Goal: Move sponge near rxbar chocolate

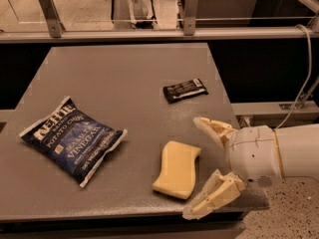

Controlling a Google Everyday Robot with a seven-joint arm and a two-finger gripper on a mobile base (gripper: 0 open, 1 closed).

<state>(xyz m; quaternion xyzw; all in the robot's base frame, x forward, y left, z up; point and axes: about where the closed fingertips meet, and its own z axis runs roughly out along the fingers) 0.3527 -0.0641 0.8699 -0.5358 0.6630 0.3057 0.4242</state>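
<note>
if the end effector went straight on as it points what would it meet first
Most likely the sponge, just ahead of the open end effector at the table's front-right corner; height unclear.

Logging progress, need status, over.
Gripper open, right of sponge, not gripping. Sponge flat, table front. Rxbar chocolate farther back; chips bag off left.
</note>
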